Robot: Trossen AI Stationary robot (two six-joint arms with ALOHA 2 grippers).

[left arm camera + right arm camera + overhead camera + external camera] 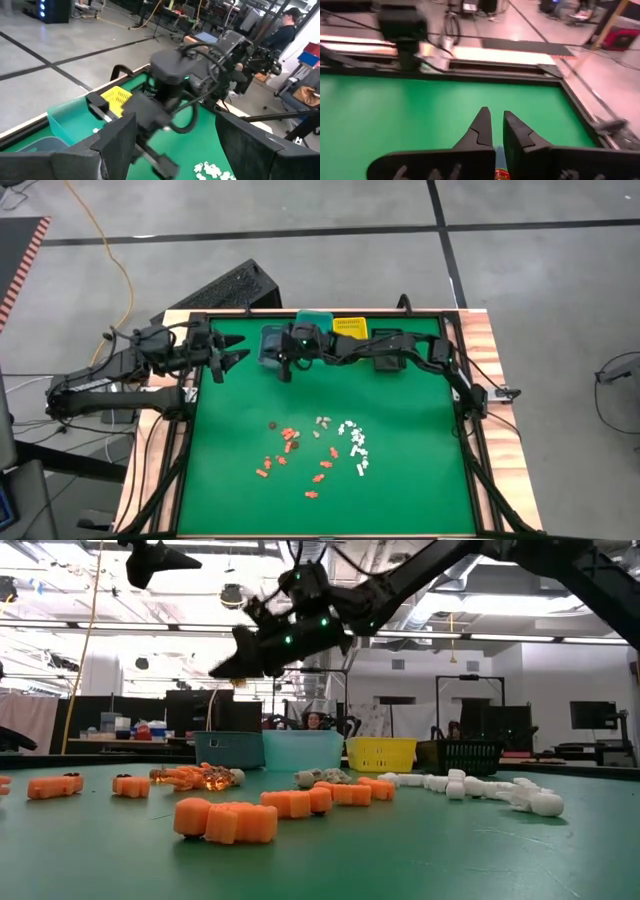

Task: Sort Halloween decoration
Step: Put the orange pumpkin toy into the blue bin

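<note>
Nearest the low cam, an orange piece (226, 821) of the Halloween decoration (318, 450) is seen lying on the green mat (400, 480), w/ more orange pieces behind it and white pieces (480, 787) off to one side. Largest first: the table (495, 420) w/ its wood edge is covered by the mat. The right arm (420, 352) is stretched across the far side of the mat, its gripper (285, 370) held above the blue bin (268, 345); fingers (482, 131) are nearly shut, a narrow slit betw. them, and whether anything is held can't be told. The left gripper (228, 360) is parked over the far left corner of the mat, jaws spread wide, nothing betw. them. Bins are lined along the far edge: blue, teal bin (314, 317), yellow bin (349, 328), black bin (482, 756). The decoration is scattered mid-mat toward the near side, well apart from the bins: orange pieces left, a few tan/brown pieces (322, 423) in the middle, white ones right. A person (283, 30) is visible in the room beyond.
</note>
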